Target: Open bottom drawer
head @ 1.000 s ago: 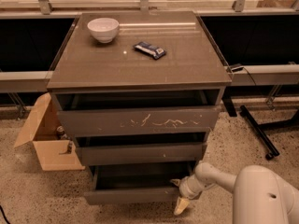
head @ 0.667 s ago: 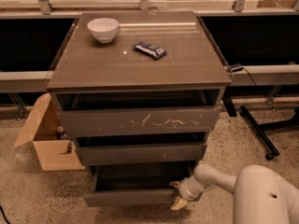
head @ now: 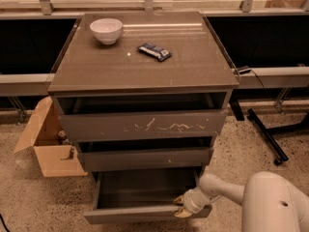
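The bottom drawer (head: pixel 140 215) of the grey-brown cabinet is pulled out toward me, its empty inside showing behind the slim flat front. My gripper (head: pixel 180 207) sits at the right end of that front, its pale fingers at the top edge of the drawer. The white arm reaches in from the lower right. Above it are the middle front (head: pixel 145 159) and the tall scratched top front (head: pixel 145 125), both slightly out.
A white bowl (head: pixel 106 30) and a dark snack packet (head: pixel 154 51) lie on the cabinet top. An open cardboard box (head: pixel 48 144) stands on the floor at the left. A black stand base (head: pixel 265 137) lies on the floor at the right.
The gripper has moved left and toward me along the drawer's front, and the bottom drawer has slid further out.
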`<state>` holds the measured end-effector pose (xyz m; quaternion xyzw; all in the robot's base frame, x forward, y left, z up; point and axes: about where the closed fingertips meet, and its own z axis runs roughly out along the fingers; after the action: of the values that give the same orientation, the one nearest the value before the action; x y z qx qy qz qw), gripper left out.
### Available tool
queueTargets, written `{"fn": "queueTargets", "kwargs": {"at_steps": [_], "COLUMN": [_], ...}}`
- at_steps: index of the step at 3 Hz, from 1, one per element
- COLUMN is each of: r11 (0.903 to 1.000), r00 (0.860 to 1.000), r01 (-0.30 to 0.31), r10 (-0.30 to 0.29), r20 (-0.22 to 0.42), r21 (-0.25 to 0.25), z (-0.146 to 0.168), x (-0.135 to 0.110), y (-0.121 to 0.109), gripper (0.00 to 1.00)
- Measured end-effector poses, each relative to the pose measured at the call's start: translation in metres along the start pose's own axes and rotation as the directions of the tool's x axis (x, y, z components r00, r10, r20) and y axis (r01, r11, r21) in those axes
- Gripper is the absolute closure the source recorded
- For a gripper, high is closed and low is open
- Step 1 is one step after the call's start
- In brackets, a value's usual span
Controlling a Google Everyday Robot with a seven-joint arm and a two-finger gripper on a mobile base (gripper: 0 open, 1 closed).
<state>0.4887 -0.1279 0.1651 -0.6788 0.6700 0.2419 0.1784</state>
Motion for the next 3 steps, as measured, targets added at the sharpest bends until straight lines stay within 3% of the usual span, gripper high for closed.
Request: {"fn": "queueTargets", "kwargs": {"at_steps": [1,2,3], "r11": [1.0000,0.9999,0.9998], "r00": [1.000,1.000,0.999], "r01": [0.003,0.010,0.020], "r10": [-0.003,-0.010,-0.020], "r20": [0.008,0.023,0.038], "r21": [-0.001,0.001,0.000], "z": [0.0005,0.0016,0.0013], "x": [-0.0001,-0.0026,-0.0060], "y": [0.0031,0.0071,0.0093], "gripper": [1.00,1.00,0.84]}}
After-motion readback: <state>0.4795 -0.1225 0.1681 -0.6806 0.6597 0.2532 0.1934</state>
